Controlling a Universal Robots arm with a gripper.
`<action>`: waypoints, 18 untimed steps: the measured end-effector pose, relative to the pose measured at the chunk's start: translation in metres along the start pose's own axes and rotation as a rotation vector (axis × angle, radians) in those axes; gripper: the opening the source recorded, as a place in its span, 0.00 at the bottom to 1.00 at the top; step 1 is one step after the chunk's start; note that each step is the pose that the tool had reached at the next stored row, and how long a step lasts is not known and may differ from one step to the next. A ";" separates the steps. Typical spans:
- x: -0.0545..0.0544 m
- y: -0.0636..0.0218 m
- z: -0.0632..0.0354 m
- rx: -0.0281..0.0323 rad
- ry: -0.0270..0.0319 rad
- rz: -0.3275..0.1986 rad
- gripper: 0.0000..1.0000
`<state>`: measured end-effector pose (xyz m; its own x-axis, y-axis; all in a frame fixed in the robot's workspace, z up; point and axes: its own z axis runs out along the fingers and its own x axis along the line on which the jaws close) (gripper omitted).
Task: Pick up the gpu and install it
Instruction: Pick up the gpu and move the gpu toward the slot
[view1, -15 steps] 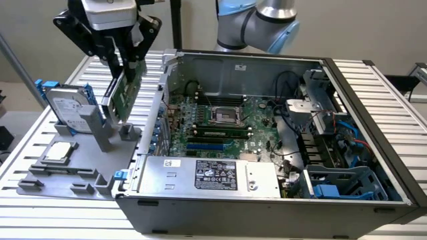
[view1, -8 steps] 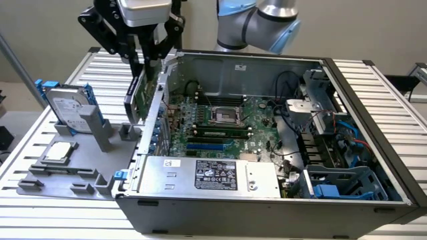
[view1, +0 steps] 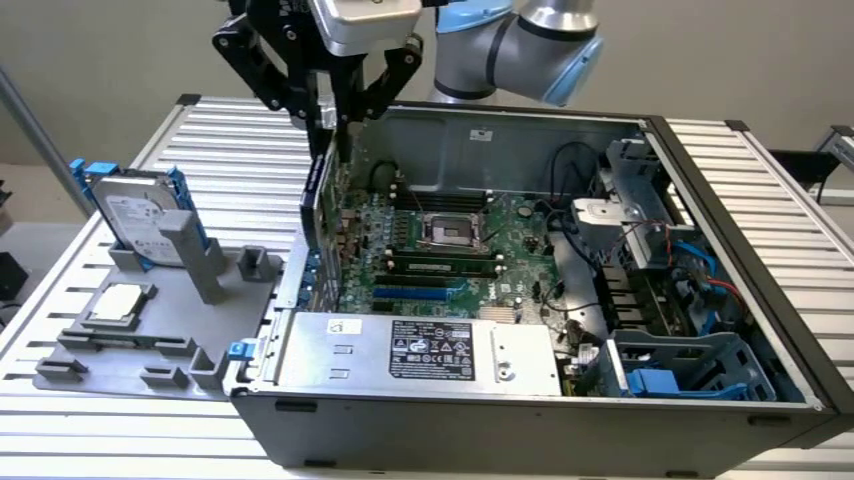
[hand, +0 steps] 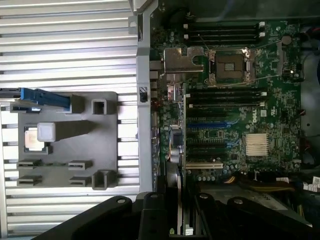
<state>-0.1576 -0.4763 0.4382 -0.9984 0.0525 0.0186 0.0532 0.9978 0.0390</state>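
Gripping the gpu (view1: 320, 210) upright, the end effector (view1: 334, 125) holds it inside the computer case (view1: 534, 440).

Upright gpu (view1: 318, 215) inside case (view1: 534, 425), along wall nearest fixture (view1: 127, 342) outside.

We find open room above the motherboard (view1: 454, 225), hemmed by the power supply (view1: 427, 350), the drive cage (view1: 647, 190) and the case wall (hand: 144, 150) just beside the gpu (view1: 318, 215).

Plain pale grey wall (view1: 107, 50), ribbed aluminium tabletop (view1: 240, 150), soft even light
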 end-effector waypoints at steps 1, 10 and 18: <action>-0.004 0.0003 0.0000 0.0000 0.0000 0.000 0.27; -0.029 0.0063 0.0040 0.0020 0.0000 -0.004 0.27; -0.050 0.0129 0.0108 0.0084 -0.0002 -0.007 0.27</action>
<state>-0.1070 -0.4656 0.4269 -0.9988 0.0459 0.0182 0.0464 0.9985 0.0307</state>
